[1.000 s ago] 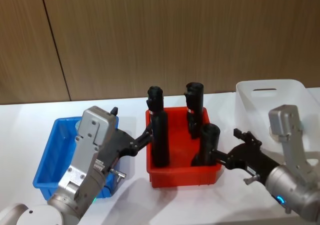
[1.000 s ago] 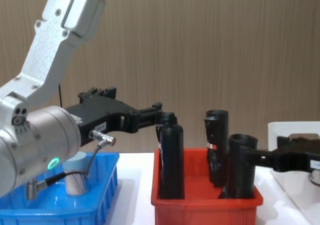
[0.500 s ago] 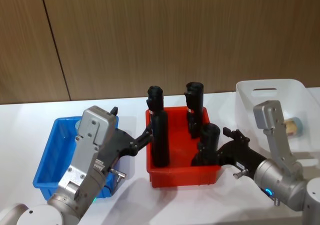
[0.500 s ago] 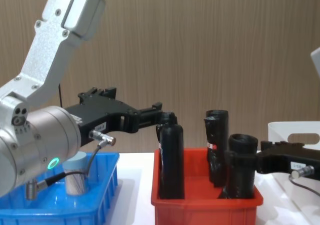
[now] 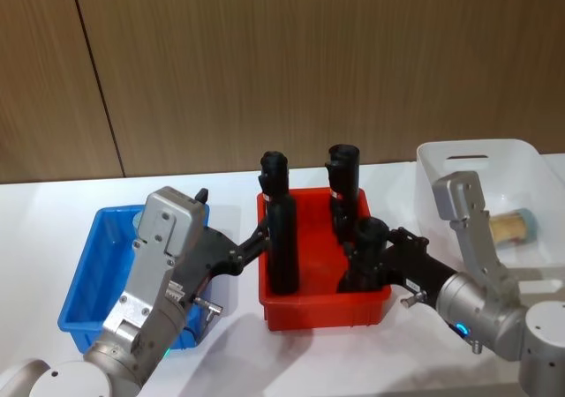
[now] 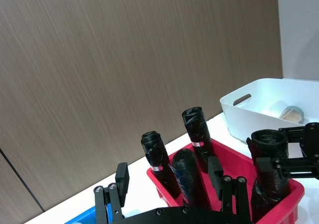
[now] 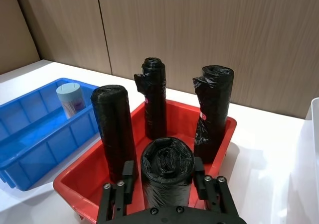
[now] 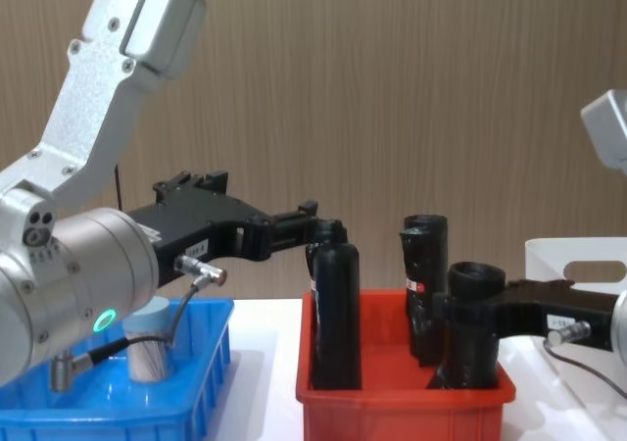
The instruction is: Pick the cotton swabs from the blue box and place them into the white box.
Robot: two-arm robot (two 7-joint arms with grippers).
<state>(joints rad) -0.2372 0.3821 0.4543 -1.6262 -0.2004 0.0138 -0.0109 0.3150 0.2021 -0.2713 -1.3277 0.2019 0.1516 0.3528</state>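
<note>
One cotton swab tub (image 8: 149, 349) with a pale blue lid stands in the blue box (image 5: 85, 278), also seen in the right wrist view as a tub (image 7: 69, 99) in the blue box (image 7: 30, 134). Another swab tub (image 5: 510, 225) lies in the white box (image 5: 481, 161). My left gripper (image 5: 257, 238) is open and empty, held above the gap between the blue box and the red bin. My right gripper (image 7: 163, 176) is closing at the red bin's front right, its fingers (image 7: 128, 176) on either side of the top of a black roll (image 7: 167, 170).
The red bin (image 5: 322, 312) stands between the two boxes and holds several tall black rolls (image 5: 282, 238). A wooden wall closes the back. Bare white table lies in front of the bins and behind them.
My right arm has moved a little further in on the red bin's front roll, uncovering the swab tub lying in the white box. The left arm has not moved.
</note>
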